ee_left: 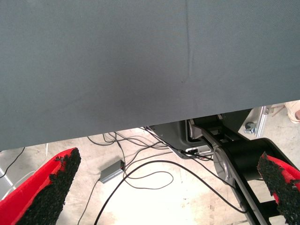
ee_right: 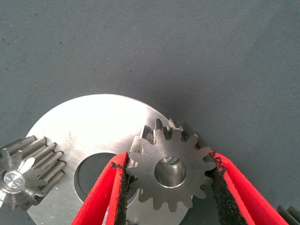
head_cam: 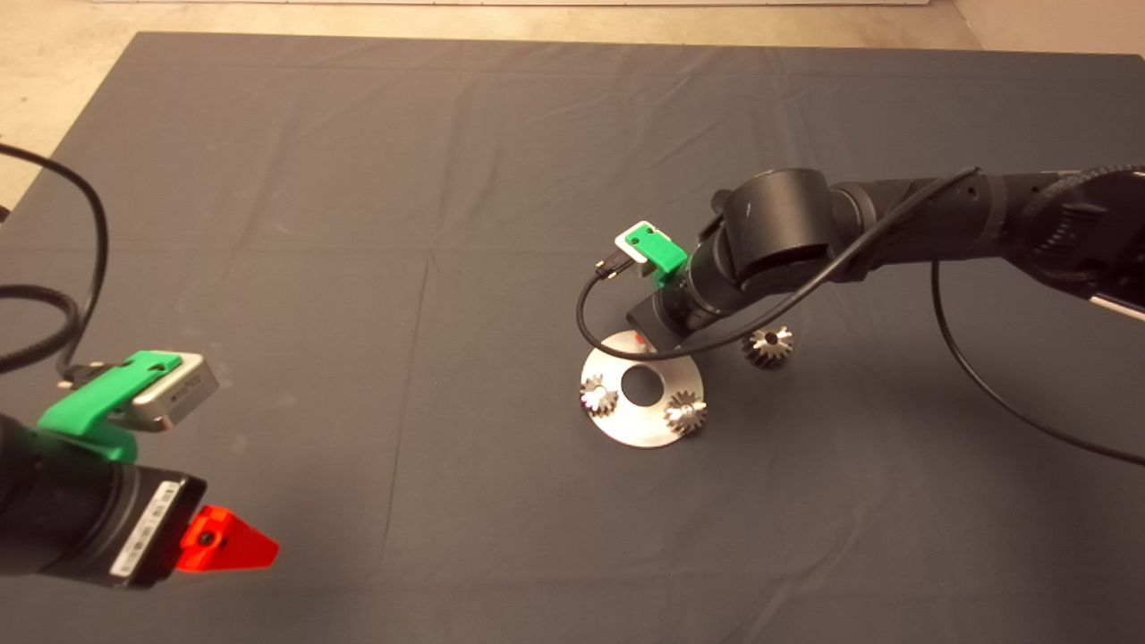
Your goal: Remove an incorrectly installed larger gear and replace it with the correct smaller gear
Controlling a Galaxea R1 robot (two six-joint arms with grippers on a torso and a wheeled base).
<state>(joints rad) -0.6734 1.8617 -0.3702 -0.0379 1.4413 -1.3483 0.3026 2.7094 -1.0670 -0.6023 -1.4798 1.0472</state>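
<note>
1. The right gripper has its jaws clenched on the smaller gear. One black pad presses the teeth on each side, and the flat face with its round centre hole is turned toward the wrist camera.

2. The gear hangs over the rim of the round metal plate, beside the plate's big centre hole. I cannot tell whether it already touches the plate or sits just above it.

3. I judge the step in hand to be seating this gear on its place on the plate. To do it well, keep the flat face level, line the centre hole up over whatever pin waits below, and lower straight down. Loosen the jaws only once the gear rests flat, since a tilted gear could jam or roll off the rim.

4. Mind the small silvery gear standing on the plate nearby. A sideways drift could knock its teeth.

5. The right wrist view alone shows the grip and the held gear. In the head view the right arm covers that spot entirely.

6. The head view alone shows the layout. Two small silvery gears stand on the plate, and the larger gear lies on the dark surface just beside the plate, already off it.

7. The left gripper waits at the lower left of the head view with its jaws spread wide and empty. Its wrist view shows the mat edge and cables on the floor.
</note>
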